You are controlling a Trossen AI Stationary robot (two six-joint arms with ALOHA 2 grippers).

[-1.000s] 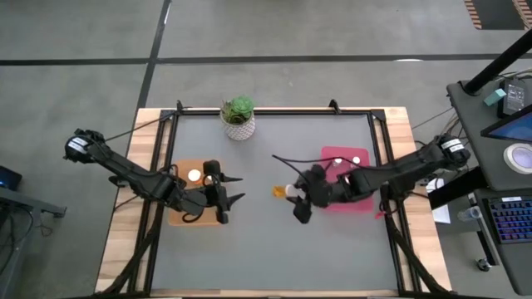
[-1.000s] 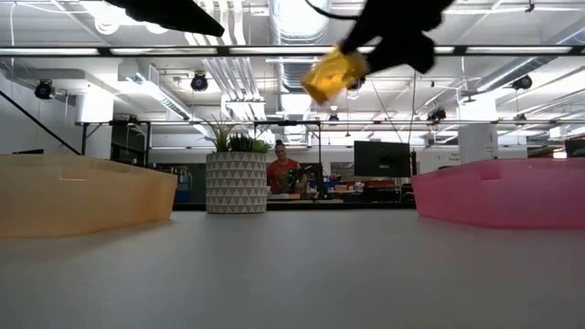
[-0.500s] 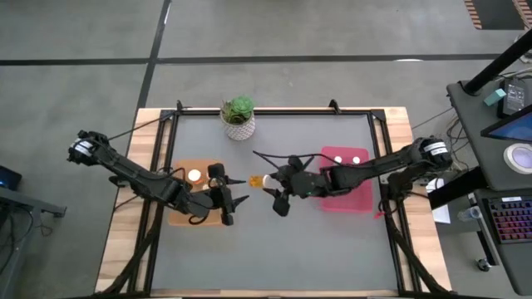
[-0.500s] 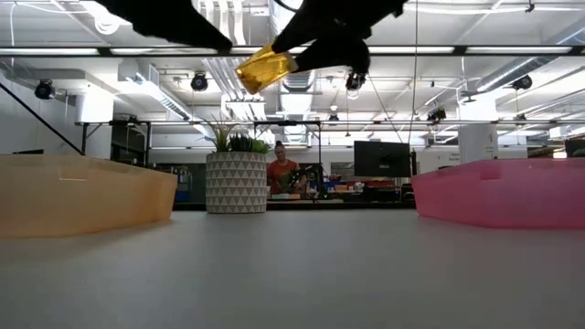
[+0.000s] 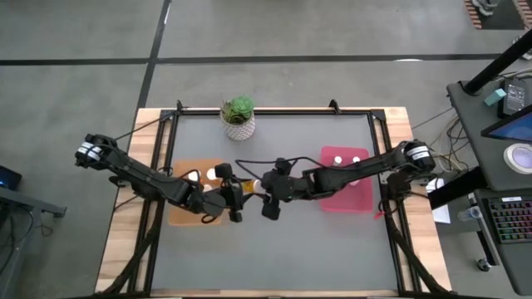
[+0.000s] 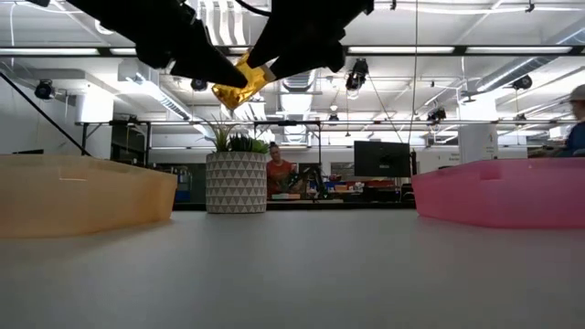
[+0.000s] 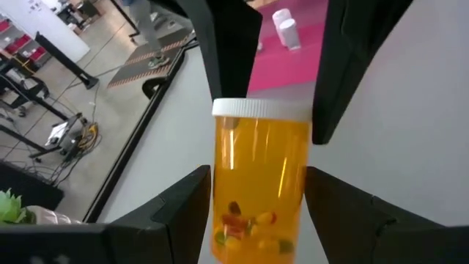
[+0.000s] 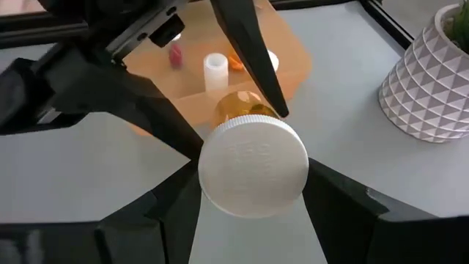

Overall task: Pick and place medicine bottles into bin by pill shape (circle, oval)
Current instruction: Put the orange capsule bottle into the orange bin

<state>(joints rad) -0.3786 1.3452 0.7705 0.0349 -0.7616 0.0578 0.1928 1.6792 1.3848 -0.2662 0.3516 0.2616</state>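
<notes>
An orange medicine bottle point(image 7: 260, 183) with a white cap and coloured pills inside hangs in the air over the table's middle point(image 5: 248, 183), between my two grippers. My right gripper point(image 8: 253, 176) comes from the pink bin's side and is shut on its cap end. My left gripper point(image 5: 238, 193) reaches from the orange bin's side and is open, with one finger point(image 7: 183, 213) on each side of the bottle's orange body. In the low view the bottle point(image 6: 233, 84) shows high above the table. My right gripper pinches the white cap's rim point(image 8: 207, 183) between its two fingers, coming from the table's right and slanting a little down, along the bottle. The bottle is lifted clear and lies tilted, its bottom toward my left gripper. My left gripper's fingers stand close beside the orange body point(image 7: 220, 183); whether they touch it I cannot tell.
The orange bin point(image 5: 176, 218) at the left holds a few small bottles point(image 8: 215, 71). The pink bin point(image 5: 359, 198) at the right holds two white-capped bottles point(image 5: 338, 157). A potted plant point(image 5: 238, 116) stands at the far edge.
My right gripper has carried the bottle toward the table's left, away from the pink bin, and has rolled its wrist. My left gripper has come down and toward the right, so that its fingers now flank the bottle's body.
</notes>
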